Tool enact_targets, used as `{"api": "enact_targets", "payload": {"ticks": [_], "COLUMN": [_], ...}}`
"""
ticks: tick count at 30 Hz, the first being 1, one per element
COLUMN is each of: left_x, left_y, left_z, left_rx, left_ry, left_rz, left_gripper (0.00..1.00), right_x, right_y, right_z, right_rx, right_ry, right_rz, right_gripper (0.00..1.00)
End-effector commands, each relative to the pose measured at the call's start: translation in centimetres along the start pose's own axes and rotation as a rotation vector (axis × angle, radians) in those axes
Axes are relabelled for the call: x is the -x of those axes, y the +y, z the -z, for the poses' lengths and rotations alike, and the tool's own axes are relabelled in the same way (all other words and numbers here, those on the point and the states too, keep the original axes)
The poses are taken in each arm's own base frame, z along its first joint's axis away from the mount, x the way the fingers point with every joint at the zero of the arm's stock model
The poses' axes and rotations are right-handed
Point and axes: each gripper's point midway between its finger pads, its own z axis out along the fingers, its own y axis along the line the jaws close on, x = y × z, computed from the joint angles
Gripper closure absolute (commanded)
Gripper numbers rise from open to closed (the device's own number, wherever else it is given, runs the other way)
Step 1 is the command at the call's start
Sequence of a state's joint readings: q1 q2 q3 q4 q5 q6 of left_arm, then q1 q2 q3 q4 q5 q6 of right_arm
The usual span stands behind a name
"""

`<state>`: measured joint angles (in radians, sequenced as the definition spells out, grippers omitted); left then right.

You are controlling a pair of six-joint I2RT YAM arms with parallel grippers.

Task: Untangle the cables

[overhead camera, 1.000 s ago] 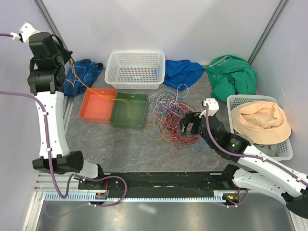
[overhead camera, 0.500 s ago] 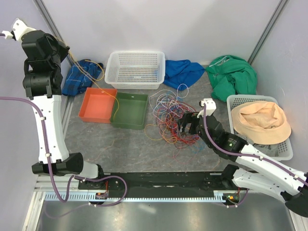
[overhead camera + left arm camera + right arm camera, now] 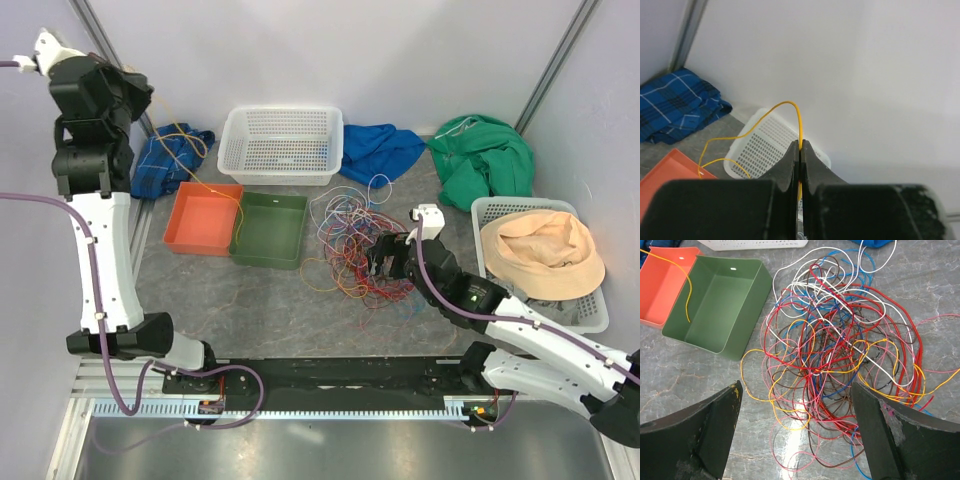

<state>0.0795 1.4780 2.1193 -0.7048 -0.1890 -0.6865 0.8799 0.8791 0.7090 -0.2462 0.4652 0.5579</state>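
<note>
The cables lie as a tangled heap of red, yellow, white, blue, pink and brown wires on the grey table, right of the green tray. My right gripper hovers open over the heap's near side, fingers spread wide with nothing between them; the top view shows this gripper at the heap's right edge. My left gripper is raised high at the far left, shut on one yellow cable. That cable loops up from the closed fingertips and trails down over the orange tray.
A green tray sits next to the orange one, with a white mesh basket behind them. A blue plaid cloth lies at the far left, blue and green cloths at the back. A basket with a tan hat stands at the right.
My left gripper has shifted up and back at the far left, carrying the yellow cable, whose slack now crosses the orange tray. My right gripper has crept slightly left over the heap.
</note>
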Motion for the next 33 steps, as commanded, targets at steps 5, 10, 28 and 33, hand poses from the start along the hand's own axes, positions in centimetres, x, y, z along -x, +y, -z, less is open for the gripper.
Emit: {"api": "enact_targets", "payload": {"ticks": [5, 10, 28, 33], "left_x": [-10.2, -16.3, -31.5, -36.2], "left_y": [-4.3, -3.8, 7.0, 7.8], "left_z": [1.8, 1.7, 2.4, 4.3], "left_rx": [-0.178, -0.167, 0.065, 0.076], "left_ry": [0.233, 0.326, 0.534, 0.619], "left_rz": [0.024, 0.007, -0.066, -0.135], "left_gripper": [0.98, 0.98, 0.98, 0.98], "right_x": [-0.7, -0.8, -2.0, -2.3], "right_y": [0.8, 0.6, -0.4, -0.6], "right_z": [-0.7, -0.6, -0.6, -0.6], "right_rx": [0.030, 0.025, 0.003, -0.001], "right_ry": [0.007, 0.006, 0.023, 0.025], "right_rz": [-0.043, -0.051, -0.045, -0.045], "right_gripper": [0.02, 0.02, 0.02, 0.02]}}
